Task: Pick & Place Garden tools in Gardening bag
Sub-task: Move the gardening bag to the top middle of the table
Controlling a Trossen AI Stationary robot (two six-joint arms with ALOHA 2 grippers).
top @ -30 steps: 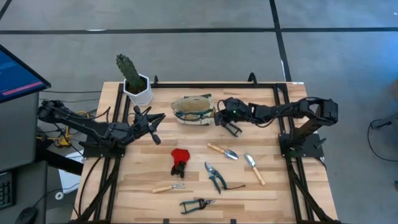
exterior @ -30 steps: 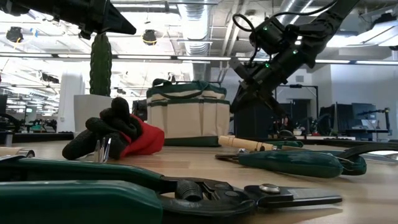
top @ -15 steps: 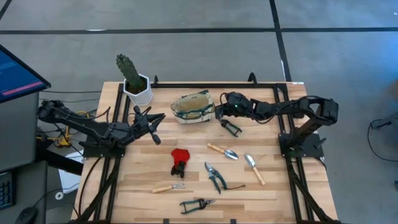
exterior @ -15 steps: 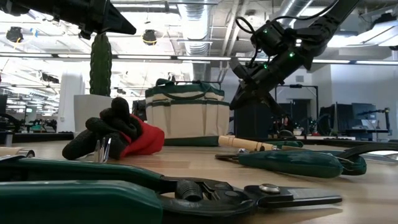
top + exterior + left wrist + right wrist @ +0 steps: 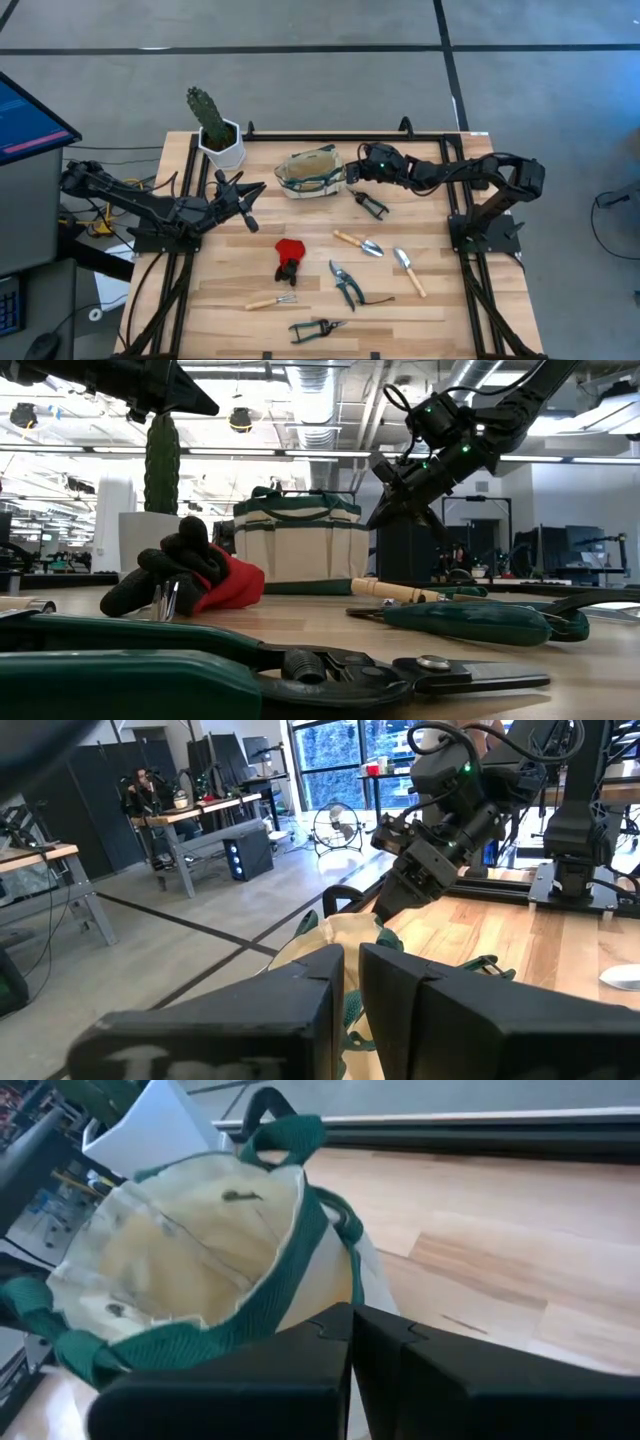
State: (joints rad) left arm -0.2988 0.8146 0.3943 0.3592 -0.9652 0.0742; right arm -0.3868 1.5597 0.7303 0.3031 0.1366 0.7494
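The beige gardening bag (image 5: 310, 172) with green trim stands upright at the far middle of the table, mouth open (image 5: 190, 1250). My right gripper (image 5: 350, 175) is shut and empty, level with the bag's right rim (image 5: 375, 520). Dark-handled shears (image 5: 372, 205) lie flat on the table just nearer than it. Two trowels (image 5: 358, 243) (image 5: 408, 270), green shears (image 5: 345, 283), more shears (image 5: 318, 326), a small rake (image 5: 270, 302) and a red-and-black glove (image 5: 290, 258) lie flat on the near half. My left gripper (image 5: 258, 190) is shut and empty, above the table left of the bag. My right gripper's shut fingertips (image 5: 352, 1320) stand at the bag's right rim (image 5: 310, 1230), coming slanted downward from the table's right. I cannot tell whether they touch it.
A cactus in a white pot (image 5: 210, 125) stands at the far left corner. The black frame rails (image 5: 460, 200) run along the table's sides. Bare wood lies between the bag and the tools.
My right gripper has moved from just above the dark shears toward the far edge and the bag's right rim, rising a little. The dark shears lie where they were.
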